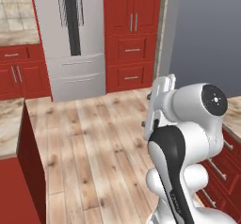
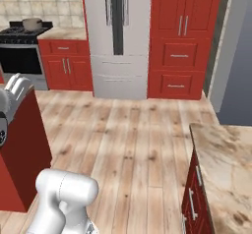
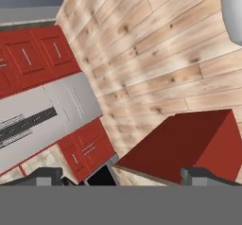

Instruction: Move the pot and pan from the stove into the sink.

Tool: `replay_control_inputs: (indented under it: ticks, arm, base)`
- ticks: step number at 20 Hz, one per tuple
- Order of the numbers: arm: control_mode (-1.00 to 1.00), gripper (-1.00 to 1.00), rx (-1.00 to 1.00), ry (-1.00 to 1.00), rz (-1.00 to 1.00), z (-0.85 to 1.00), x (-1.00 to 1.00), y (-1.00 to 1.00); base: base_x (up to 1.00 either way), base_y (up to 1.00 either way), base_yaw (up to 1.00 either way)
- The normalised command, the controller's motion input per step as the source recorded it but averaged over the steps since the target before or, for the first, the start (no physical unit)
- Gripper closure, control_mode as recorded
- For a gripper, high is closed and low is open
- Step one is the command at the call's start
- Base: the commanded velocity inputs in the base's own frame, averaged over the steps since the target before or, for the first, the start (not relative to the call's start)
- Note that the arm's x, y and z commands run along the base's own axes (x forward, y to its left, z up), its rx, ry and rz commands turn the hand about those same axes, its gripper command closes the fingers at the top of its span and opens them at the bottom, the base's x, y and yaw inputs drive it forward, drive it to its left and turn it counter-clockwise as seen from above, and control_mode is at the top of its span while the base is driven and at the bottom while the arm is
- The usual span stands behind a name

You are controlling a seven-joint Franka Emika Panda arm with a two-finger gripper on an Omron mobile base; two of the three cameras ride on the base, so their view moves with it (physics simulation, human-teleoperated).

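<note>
Both base views look forward across the wood floor (image 1: 89, 143) — sharing the distant fridge (image 2: 118, 36) and red cabinets (image 1: 132, 35). Hand view looks down, rolled — same fridge, same floor.

Light plank wood floor (image 2: 133, 139). Stainless fridge (image 2: 117, 36) against far wall, flanked by red cabinets (image 2: 182, 41). Beige tile backsplash (image 2: 59, 9) at left. Marble counter (image 2: 226, 174) lower right. Grey wall (image 1: 207, 35) at right.

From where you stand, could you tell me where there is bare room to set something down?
The marble counter at the right is bare, as is the short counter between stove and fridge. The stove top holds the pot.
</note>
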Motion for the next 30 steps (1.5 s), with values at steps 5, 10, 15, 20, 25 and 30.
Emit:
replay_control_inputs:
  ticks: [5, 10, 15, 20, 25, 30]
  arm:
    - [1.00, -1.00, 0.00, 0.00, 0.00, 0.00, 0.00, 0.00]
    - [1.00, -1.00, 0.00, 0.00, 0.00, 0.00, 0.00, 0.00]
    - [1.00, -1.00, 0.00, 0.00, 0.00, 0.00, 0.00, 0.00]
    - [1.00, -1.00, 0.00, 0.00, 0.00, 0.00, 0.00, 0.00]
    - [1.00, -1.00, 0.00, 0.00, 0.00, 0.00, 0.00, 0.00]
    - [1.00, -1.00, 0.00, 0.00, 0.00, 0.00, 0.00, 0.00]
  base:
    - [0.82, 0.06, 0.00]
    - [0.97, 0.13, 0.00]
    - [1.00, 0.14, 0.00]
    - [1.00, 0.16, 0.00]
    - [1.00, 0.19, 0.00]
    - [1.00, 0.19, 0.00]
